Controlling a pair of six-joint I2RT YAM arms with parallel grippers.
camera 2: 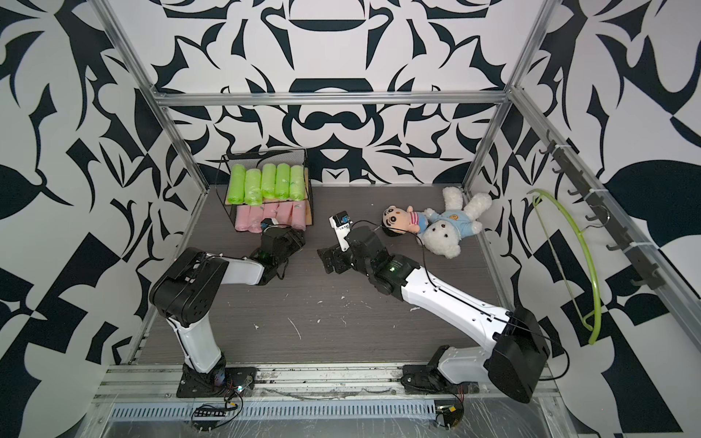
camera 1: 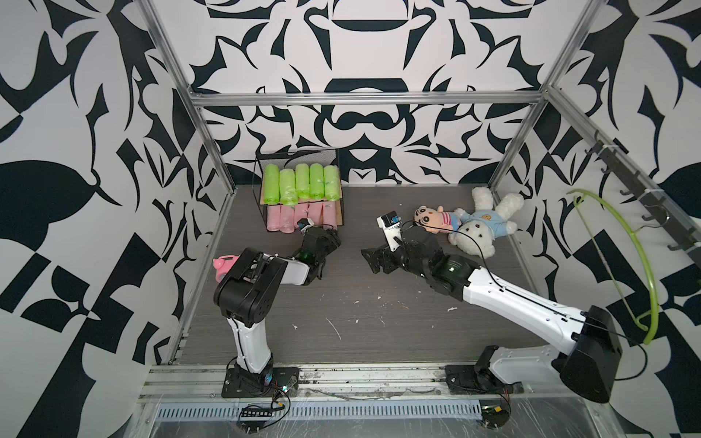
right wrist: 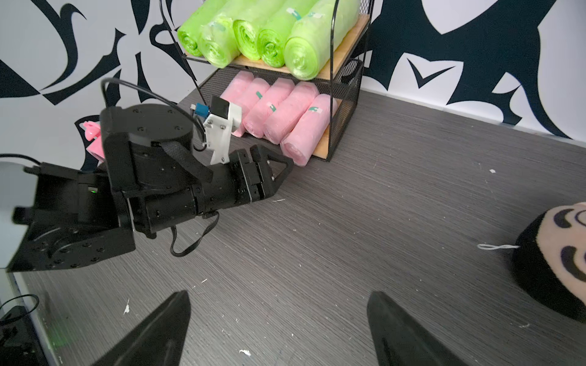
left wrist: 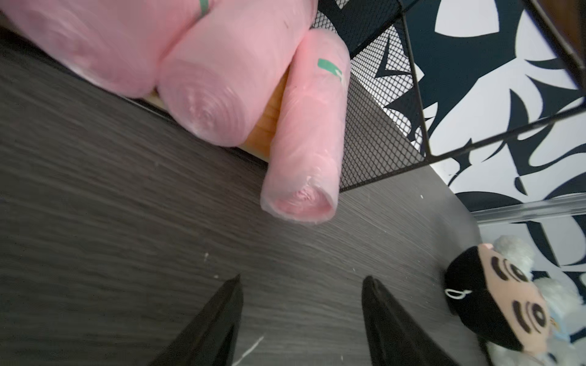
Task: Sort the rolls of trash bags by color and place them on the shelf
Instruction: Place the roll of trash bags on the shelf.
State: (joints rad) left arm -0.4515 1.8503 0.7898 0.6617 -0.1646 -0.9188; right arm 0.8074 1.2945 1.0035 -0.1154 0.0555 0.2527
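Note:
The shelf [camera 1: 340, 191] stands at the back left of the table in both top views. Several lime-green rolls of trash bags [camera 1: 302, 184] lie side by side on its upper board. Several pale pink rolls [camera 1: 288, 218] lie on the lower board. In the left wrist view the rightmost pink roll [left wrist: 304, 142] juts out past the board's front edge. My left gripper [left wrist: 302, 277] is open and empty, just in front of that roll and apart from it; a top view has it here [camera 1: 335, 239]. My right gripper [right wrist: 279, 294] is open over bare table at the middle [camera 1: 370, 258].
A pink alarm clock [camera 1: 223, 265] sits behind the left arm's elbow. A plush boy doll [camera 1: 436, 218] and a white teddy bear [camera 1: 481, 223] lie at the back right. A green hanger [camera 1: 622, 258] hangs from the hook rail [camera 1: 637, 197] on the right wall.

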